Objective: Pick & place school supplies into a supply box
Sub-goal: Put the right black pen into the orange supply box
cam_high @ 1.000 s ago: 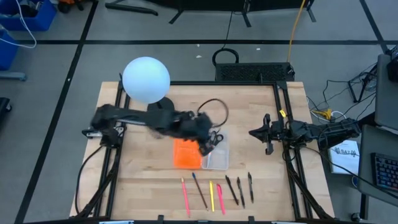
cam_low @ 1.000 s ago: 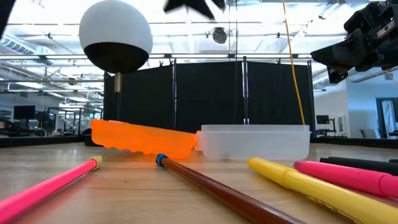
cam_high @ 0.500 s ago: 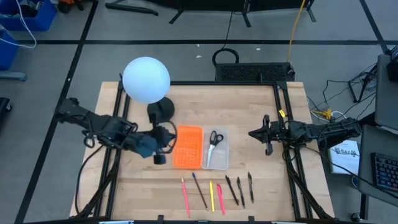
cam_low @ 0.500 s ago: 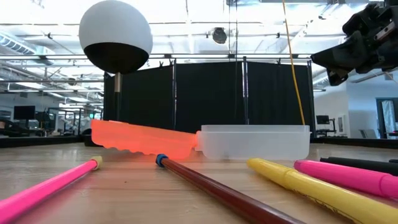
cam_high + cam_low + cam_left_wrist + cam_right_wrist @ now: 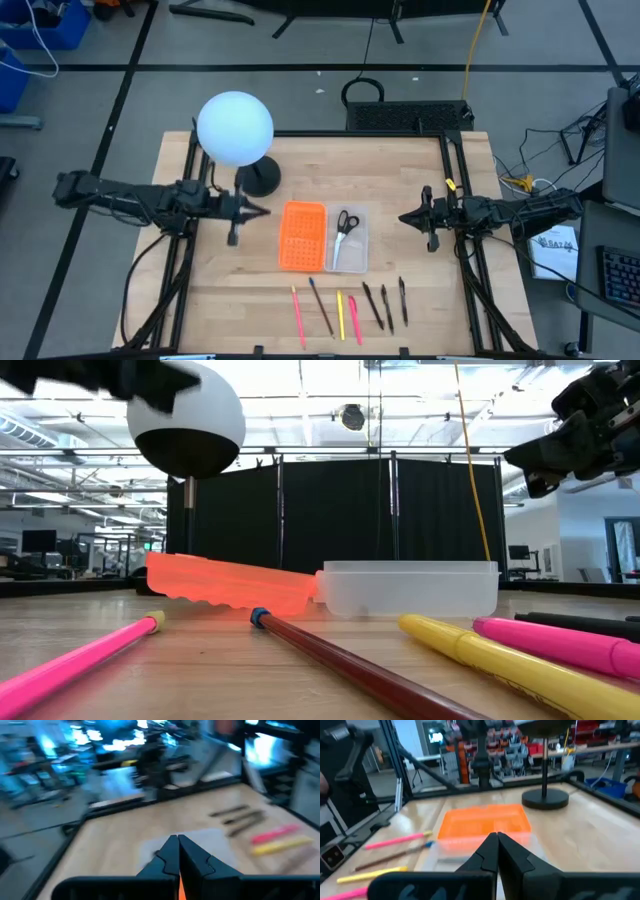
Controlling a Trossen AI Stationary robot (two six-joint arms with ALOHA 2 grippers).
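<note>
The supply box stands mid-table: its orange gridded lid [image 5: 302, 236] lies open beside the clear tray [image 5: 349, 252]. The black-handled scissors [image 5: 344, 222] lie flat in the tray. Several pens and pencils lie in a row near the table's front edge: pink [image 5: 298, 310], brown [image 5: 321, 305], yellow [image 5: 340, 313], pink [image 5: 354, 320] and black ones [image 5: 386, 306]. My left gripper [image 5: 260, 210] is shut and empty, left of the lid. My right gripper [image 5: 403, 217] is shut and empty, right of the tray. Both hang above the table.
A white globe lamp [image 5: 235, 128] on a black base [image 5: 260, 180] stands at the far left, close behind my left gripper. Black frame rails [image 5: 455, 180] run along the table's left and right sides. Bare wood lies between the box and the row of pens.
My left arm has drawn back from over the supply box toward the table's left edge, and its gripper now hangs left of the orange lid. The scissors stay lying in the clear tray.
</note>
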